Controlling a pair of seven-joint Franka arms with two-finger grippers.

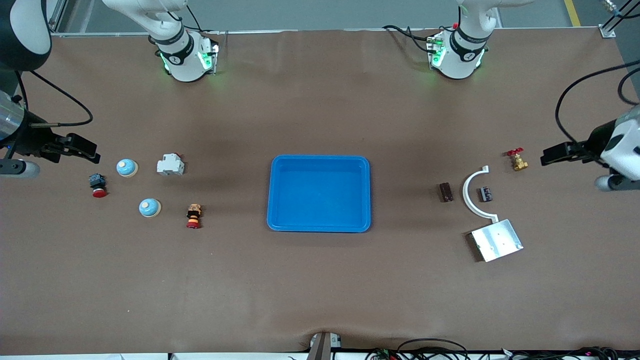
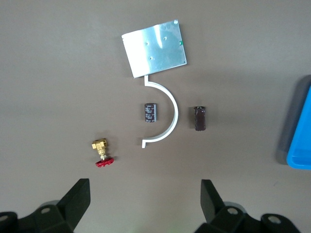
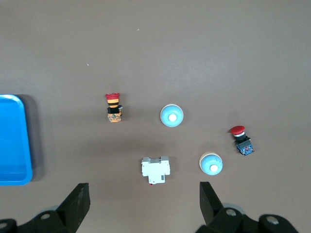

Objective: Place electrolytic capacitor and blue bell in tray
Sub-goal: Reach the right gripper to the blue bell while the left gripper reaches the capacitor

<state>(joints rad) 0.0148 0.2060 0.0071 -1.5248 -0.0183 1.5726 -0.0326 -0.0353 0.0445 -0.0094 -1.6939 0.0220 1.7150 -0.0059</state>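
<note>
A bright-blue tray [image 1: 320, 159] [image 2: 299, 131] [image 3: 12, 141] lies in the middle of the table with nothing in it. Two blue bells [image 1: 127, 167] [image 1: 149, 207] [image 3: 211, 163] [image 3: 171, 115] sit toward the right arm's end. A black electrolytic capacitor [image 1: 486, 194] [image 2: 150, 112] lies inside a white curved piece toward the left arm's end, and a brown cylindrical capacitor [image 1: 445, 192] [image 2: 199, 118] lies beside it. My left gripper [image 1: 552, 155] [image 2: 145, 188] hangs open over bare table by a brass valve. My right gripper [image 1: 82, 147] [image 3: 143, 190] hangs open over bare table by the bells.
A white circuit breaker [image 1: 170, 165], a red push button [image 1: 98, 185] and a stacked red-and-orange button [image 1: 193, 216] lie around the bells. A brass valve with a red handle [image 1: 518, 160], a white curved piece [image 1: 469, 192] and a silver plate [image 1: 496, 240] lie near the capacitors.
</note>
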